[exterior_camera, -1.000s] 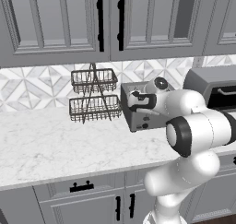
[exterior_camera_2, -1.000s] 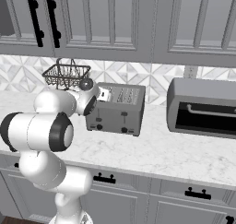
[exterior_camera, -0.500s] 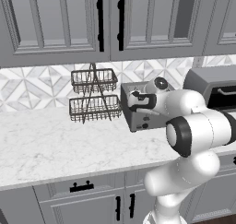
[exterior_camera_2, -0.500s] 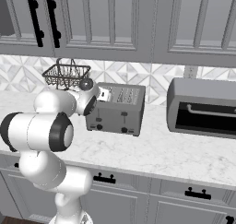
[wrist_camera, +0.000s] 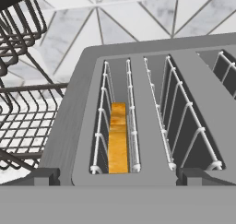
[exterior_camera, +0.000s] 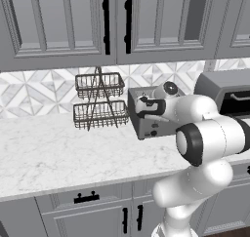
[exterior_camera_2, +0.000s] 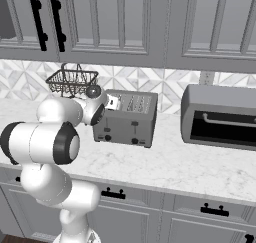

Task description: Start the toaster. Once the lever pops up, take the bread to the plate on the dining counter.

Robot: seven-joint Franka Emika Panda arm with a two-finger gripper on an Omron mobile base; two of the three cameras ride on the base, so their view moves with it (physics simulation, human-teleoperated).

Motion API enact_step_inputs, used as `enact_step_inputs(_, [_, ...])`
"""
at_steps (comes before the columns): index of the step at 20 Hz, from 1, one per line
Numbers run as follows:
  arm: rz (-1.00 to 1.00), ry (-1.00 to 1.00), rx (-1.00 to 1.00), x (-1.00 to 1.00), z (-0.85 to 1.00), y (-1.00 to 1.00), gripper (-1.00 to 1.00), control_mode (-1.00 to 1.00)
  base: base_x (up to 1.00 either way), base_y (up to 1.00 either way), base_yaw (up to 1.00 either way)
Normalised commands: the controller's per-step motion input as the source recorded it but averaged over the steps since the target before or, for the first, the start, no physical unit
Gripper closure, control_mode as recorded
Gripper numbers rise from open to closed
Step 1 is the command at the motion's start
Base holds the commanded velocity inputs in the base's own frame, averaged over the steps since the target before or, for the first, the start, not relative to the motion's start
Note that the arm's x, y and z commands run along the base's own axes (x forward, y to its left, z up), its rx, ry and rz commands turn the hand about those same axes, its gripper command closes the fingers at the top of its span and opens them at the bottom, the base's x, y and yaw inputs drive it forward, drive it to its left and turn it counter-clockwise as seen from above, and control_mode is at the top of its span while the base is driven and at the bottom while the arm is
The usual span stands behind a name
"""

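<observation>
The grey toaster (exterior_camera_2: 131, 122) stands on the marble worktop, also seen as the toaster (exterior_camera: 144, 126) half hidden behind my arm. From above, the toaster (wrist_camera: 69, 126) shows its wire-lined slots. The orange-yellow bread (wrist_camera: 118, 142) sits low in the left slot. My gripper (wrist_camera: 118, 176) hovers open just above the toaster's near end, straddling that slot; it is the gripper (exterior_camera_2: 113, 103) at the toaster's top left corner. A small dark lever (exterior_camera_2: 134, 123) shows on the front face. The plate and dining counter are out of view.
A two-tier wire basket rack (exterior_camera: 99, 102) stands left of the toaster, close to my hand. A larger grey microwave (exterior_camera_2: 220, 116) sits to the right. Wall cabinets (exterior_camera: 117, 21) hang overhead. Bare marble worktop (exterior_camera: 49, 153) stretches to the front left.
</observation>
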Motion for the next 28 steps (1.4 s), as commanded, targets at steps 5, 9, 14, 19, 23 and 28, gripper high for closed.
enact_step_inputs(5, [0.00,0.00,0.00,0.00,0.00,0.00,-1.00,-1.00,0.00,0.00,0.00])
enact_step_inputs(9, [0.00,0.00,0.00,0.00,0.00,0.00,-1.00,-1.00,0.00,0.00,0.00])
enact_step_inputs(14, [0.00,0.00,0.00,0.00,0.00,0.00,-1.00,-1.00,0.00,0.00,0.00])
enact_step_inputs(19, [0.00,0.00,0.00,0.00,0.00,0.00,-1.00,-1.00,0.00,0.00,0.00])
enact_step_inputs(23, [0.00,0.00,0.00,0.00,0.00,0.00,-1.00,-1.00,0.00,0.00,0.00])
enact_step_inputs(28, [0.00,0.00,0.00,0.00,0.00,0.00,-1.00,-1.00,0.00,0.00,0.00])
